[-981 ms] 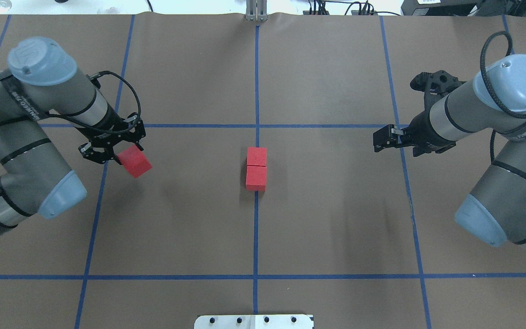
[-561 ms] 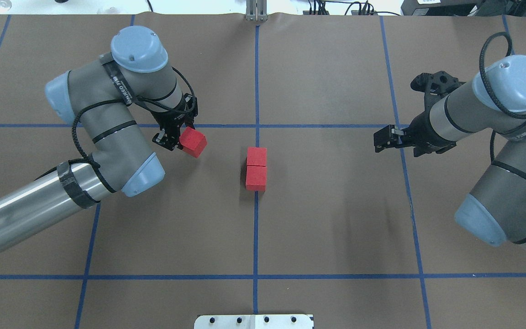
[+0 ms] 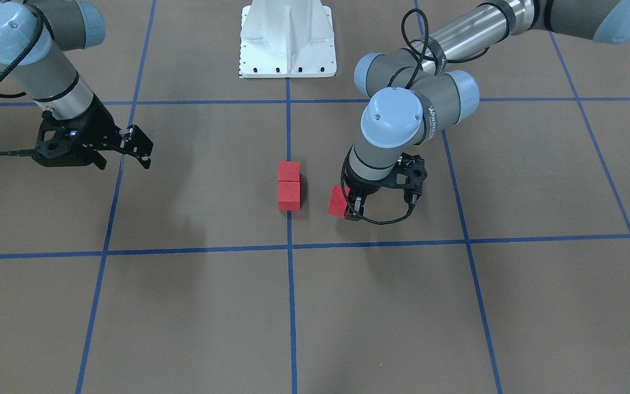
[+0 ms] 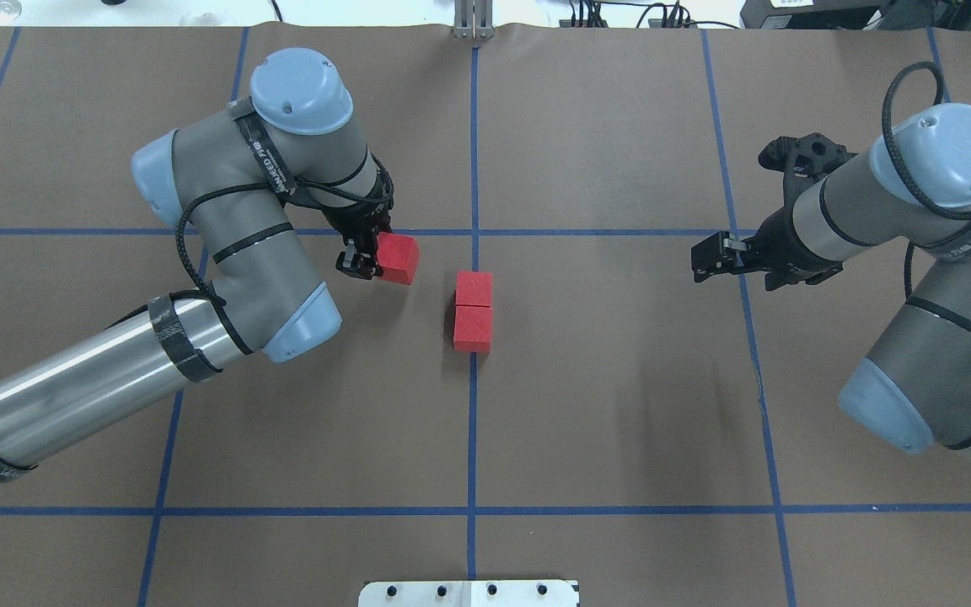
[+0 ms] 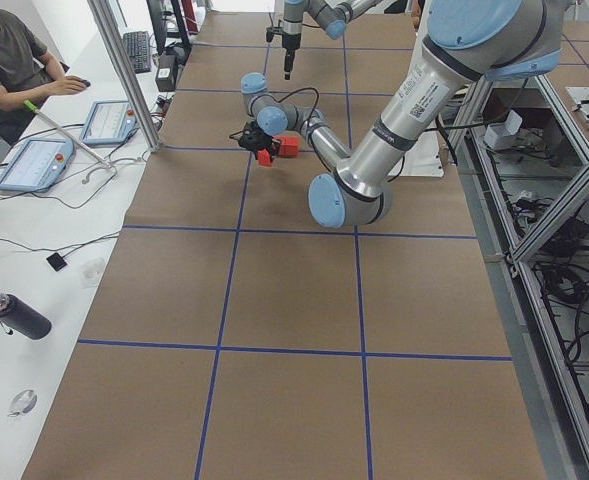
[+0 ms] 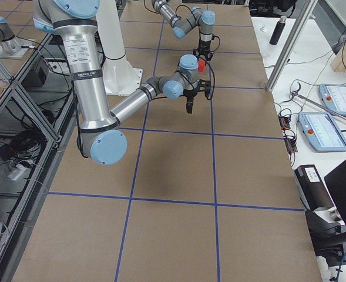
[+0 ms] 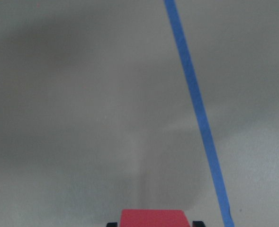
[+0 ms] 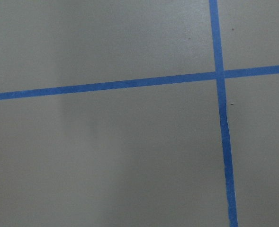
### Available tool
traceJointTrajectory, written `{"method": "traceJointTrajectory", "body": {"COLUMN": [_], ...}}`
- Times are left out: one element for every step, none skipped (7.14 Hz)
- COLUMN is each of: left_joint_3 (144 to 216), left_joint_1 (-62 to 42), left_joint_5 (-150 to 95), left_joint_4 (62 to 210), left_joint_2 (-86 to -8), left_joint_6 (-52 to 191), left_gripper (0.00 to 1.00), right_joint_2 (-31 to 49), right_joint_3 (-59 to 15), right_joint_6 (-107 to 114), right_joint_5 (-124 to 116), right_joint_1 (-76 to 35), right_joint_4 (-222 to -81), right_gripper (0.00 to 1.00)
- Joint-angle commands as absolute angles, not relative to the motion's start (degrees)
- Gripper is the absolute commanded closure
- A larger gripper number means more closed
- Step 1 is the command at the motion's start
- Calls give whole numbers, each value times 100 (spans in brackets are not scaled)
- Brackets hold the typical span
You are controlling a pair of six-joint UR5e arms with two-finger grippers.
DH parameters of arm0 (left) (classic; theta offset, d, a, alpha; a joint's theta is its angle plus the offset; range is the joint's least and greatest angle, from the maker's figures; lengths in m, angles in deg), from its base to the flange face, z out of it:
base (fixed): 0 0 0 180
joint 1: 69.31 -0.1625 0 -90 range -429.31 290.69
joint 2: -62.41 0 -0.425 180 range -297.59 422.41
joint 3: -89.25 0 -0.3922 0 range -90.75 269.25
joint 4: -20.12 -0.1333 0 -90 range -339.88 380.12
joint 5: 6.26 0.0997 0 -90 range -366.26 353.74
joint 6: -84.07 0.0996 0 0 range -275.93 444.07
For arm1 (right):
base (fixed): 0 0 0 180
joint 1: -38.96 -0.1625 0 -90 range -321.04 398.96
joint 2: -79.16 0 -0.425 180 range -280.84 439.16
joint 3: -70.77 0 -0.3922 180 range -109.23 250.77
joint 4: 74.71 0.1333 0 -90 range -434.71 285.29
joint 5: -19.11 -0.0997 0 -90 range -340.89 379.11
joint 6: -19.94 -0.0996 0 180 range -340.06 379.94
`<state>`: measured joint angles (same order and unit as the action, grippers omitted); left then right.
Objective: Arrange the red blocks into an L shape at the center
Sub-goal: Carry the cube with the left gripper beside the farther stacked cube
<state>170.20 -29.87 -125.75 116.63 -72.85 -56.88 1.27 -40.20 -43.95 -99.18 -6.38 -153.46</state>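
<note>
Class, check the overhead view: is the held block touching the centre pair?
No; brown floor shows between the held block and the pair.

Held red block cropped at left wrist view's bottom edge; left end effector fingertips likewise.

Plain red blocks — brown floor, blue grid.

Brown floor with blue tape grid — white desk alongside
</note>
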Motion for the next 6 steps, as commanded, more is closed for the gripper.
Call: {"method": "traceJointTrajectory", "body": {"left_joint_3": [16932, 16880, 16836, 16836, 16836, 16836], "left_joint_1": [-3186, -3213, -3239, -3239, -3239, -3248], "left_joint_5": [-12579, -12579, -12579, -12579, -12579, -12579], "left_joint_4": [11742, 11742, 11751, 11751, 11751, 11759], "left_joint_2": [-7469, -7470, -7479, -7479, -7479, -7487], "left_joint_6": [-6138, -6139, -6148, -6182, -6183, -6200], "left_gripper": [100, 100, 100, 100, 100, 100], "right_joint_2": [120, 120, 120, 120, 120, 120], "right_joint_3": [-4032, -4041, -4050, -4032, -4024, -4015], "right_joint_6": [-4396, -4396, -4396, -4396, -4396, -4396], "right_joint_5": [-9919, -9919, -9919, -9919, -9910, -9910], "right_joint_1": [-639, -639, -648, -648, -640, -639], "right_joint_4": [-15346, -15346, -15346, -15346, -15346, -15346], "right_gripper": [0, 0, 0, 0, 0, 0]}}
